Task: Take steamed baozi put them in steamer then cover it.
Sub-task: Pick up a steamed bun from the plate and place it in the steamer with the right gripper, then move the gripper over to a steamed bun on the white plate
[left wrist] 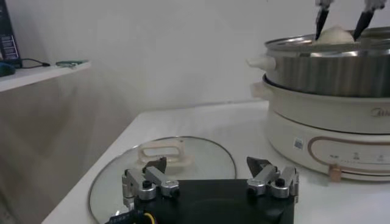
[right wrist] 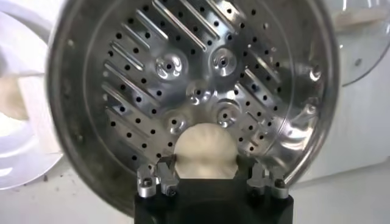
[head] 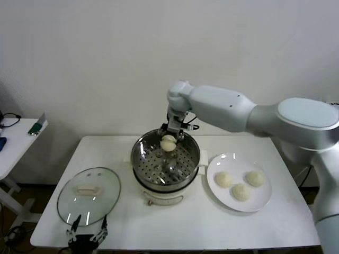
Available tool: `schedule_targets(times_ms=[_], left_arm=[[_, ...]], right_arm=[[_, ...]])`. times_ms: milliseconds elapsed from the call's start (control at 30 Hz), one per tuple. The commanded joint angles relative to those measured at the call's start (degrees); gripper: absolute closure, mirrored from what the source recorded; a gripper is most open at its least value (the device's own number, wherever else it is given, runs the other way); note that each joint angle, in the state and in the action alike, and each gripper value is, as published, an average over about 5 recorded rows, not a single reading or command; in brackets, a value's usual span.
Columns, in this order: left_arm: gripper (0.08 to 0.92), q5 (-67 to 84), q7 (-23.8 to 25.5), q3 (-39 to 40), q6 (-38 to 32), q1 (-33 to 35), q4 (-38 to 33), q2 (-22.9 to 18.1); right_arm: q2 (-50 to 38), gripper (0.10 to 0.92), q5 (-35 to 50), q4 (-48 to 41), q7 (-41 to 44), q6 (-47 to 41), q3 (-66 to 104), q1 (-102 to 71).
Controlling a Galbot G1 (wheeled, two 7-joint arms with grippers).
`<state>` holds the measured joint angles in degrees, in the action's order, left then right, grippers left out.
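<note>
right tool (head: 170, 138) — releasing baozi (head: 168, 143) over steamer (head: 165, 159) | left tool (left wrist: 210, 179) — open | logo unreadable

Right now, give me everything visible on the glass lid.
The glass lid lies flat on the white table, at the robot's left of the steamer pot and apart from it. It is round and clear, with a thin metal rim and a cream bar handle at its centre, facing up. The left gripper hovers open over its near edge; I cannot see any contact. Nothing rests on it.
</note>
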<state>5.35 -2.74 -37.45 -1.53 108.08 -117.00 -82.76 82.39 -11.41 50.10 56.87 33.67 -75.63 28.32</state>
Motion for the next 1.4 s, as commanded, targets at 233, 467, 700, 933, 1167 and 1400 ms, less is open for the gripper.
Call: schedule_targets(times_ms=[233,467,700,933,1167,1400], left_arm=[[0.177,-0.2,-0.3,0.0,-0.1,-0.1,-0.1,-0.1],[0.177,-0.7,0.2,0.6,0.6,0.0,-0.7,-0.3],[0.177,-0.7,0.8,0.5,1.7,-0.6,-1.2,-0.2],[0.177,-0.1,0.8,0.3,1.6,-1.5,-0.5,0.3],[0.177,0.3,0.7,0.0,1.5,-1.8,0.1,0.6],[0.177,0.2,0.6,0.1,1.3,-1.8,0.5,0.4]], right_arm=[[-0.4,0.21,10.0,-1.1,-0.4,2.5,-0.9,2.3],[-12.9,0.203,49.1,11.7,9.1,-13.0,-15.9,23.8],[-31.4,0.203,55.9,23.0,5.8,-37.0,-32.6,35.2],[-44.0,0.203,55.0,36.5,-3.3,-50.3,-38.4,29.9],[-45.7,0.203,48.4,36.7,-10.6,-56.7,-26.4,12.2],[-43.1,0.203,40.4,27.4,-12.8,-57.9,-10.9,-5.2]])
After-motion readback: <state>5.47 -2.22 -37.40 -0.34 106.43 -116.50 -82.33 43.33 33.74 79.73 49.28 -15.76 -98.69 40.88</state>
